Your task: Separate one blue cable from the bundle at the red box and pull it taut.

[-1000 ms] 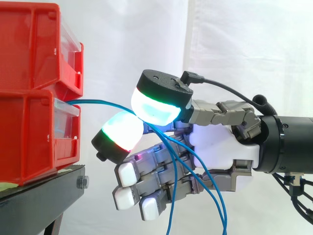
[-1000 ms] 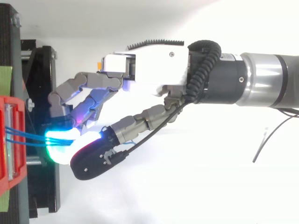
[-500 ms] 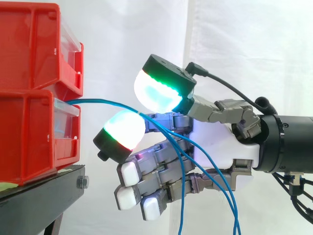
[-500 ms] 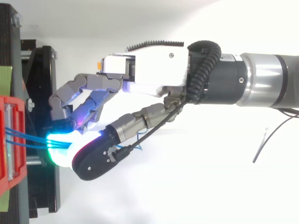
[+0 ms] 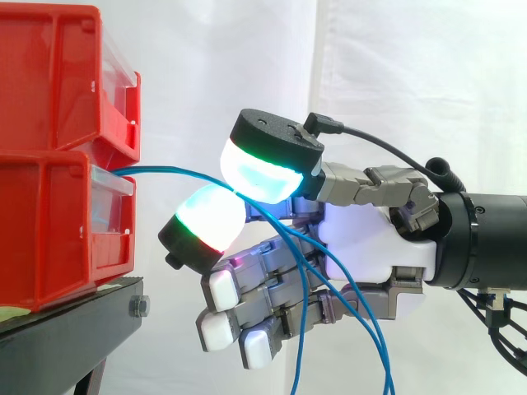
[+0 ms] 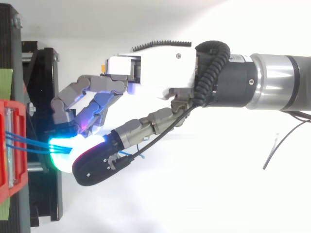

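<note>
Blue cables (image 5: 165,171) leave the front of the lower red bin (image 5: 49,230) and run right as a small bundle (image 6: 24,141). My hand (image 5: 362,247) reaches in from the right, level with that bin. Its thumb pad (image 5: 263,177) presses down against a glowing finger pad (image 5: 206,218), and the cables pass between the two where they meet. Past the pinch, the strands spread and hang down in front of the curled lower fingers (image 5: 247,309). I cannot tell how many strands lie inside the pinch. In the top view my hand (image 6: 155,68) has its pads just right of the bin.
A second red bin (image 5: 58,74) is stacked on the lower one. Both rest on a black stand (image 5: 74,321) whose edge lies below my fingertips. A white curtain hangs behind. The arm's dark wrist (image 6: 233,82) enters from the right.
The thumb lifted off the finger pad half a second ago and has now come back down onto it, with the cables between. The hanging strands swung slightly.
</note>
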Robot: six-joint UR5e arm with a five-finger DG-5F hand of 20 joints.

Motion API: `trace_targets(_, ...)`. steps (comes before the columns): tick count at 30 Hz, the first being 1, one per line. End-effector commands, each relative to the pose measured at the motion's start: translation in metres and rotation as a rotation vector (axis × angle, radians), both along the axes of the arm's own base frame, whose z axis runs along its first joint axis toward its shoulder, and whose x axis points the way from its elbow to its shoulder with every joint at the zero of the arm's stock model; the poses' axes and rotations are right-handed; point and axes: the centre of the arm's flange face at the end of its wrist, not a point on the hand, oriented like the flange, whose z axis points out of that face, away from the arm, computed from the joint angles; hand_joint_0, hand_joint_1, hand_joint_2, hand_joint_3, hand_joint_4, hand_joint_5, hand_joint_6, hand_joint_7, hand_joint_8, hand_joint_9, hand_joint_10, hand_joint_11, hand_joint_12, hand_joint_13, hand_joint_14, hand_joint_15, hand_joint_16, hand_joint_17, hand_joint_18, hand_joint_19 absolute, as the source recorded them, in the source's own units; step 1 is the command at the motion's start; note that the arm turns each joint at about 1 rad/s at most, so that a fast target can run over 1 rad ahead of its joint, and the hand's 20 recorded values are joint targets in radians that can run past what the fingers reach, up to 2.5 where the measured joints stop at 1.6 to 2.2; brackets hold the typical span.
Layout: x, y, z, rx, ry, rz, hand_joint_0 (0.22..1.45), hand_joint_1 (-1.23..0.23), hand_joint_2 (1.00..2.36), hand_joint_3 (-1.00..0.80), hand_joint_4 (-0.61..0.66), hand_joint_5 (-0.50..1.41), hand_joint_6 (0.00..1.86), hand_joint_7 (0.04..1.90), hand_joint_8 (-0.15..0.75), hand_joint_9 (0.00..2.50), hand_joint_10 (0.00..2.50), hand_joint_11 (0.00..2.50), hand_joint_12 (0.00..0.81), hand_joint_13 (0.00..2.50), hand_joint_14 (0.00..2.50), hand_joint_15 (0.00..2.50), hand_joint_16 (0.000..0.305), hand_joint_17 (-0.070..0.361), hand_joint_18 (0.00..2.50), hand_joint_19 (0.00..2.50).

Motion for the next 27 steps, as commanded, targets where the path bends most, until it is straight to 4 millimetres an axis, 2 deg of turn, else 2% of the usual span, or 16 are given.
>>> trace_targets(1, 0.000, 0.000, 0.000, 0.000, 0.000, 0.000, 0.60, -0.75, 1.02, -0.16, 0.09, -0.18, 0.86, 1.06, 0.303, 0.84, 0.02, 0.83, 0.370, 0.76, 0.02, 0.60, 0.052, 0.118, 0.70, 0.73)
trace_targets(7, -0.002, -0.003, -0.002, -0.005, 0.014, 0.009, 0.62, -0.77, 1.02, -0.20, 0.08, -0.19, 0.86, 1.04, 0.290, 0.84, 0.02, 0.88, 0.364, 0.75, 0.02, 0.60, 0.051, 0.114, 0.69, 0.73)
trace_targets(16, -0.002, -0.007, -0.001, -0.006, 0.023, 0.009, 0.63, -0.77, 1.02, -0.23, 0.06, -0.19, 0.86, 1.02, 0.283, 0.92, 0.02, 1.10, 0.364, 0.77, 0.02, 0.63, 0.049, 0.111, 0.70, 0.71)
trace_targets(27, -0.001, -0.013, 0.016, 0.039, 0.074, 0.007, 0.64, -0.76, 1.02, -0.24, 0.06, -0.20, 0.86, 1.02, 0.337, 1.09, 0.02, 1.13, 0.359, 0.84, 0.03, 0.64, 0.045, 0.101, 0.71, 0.69)
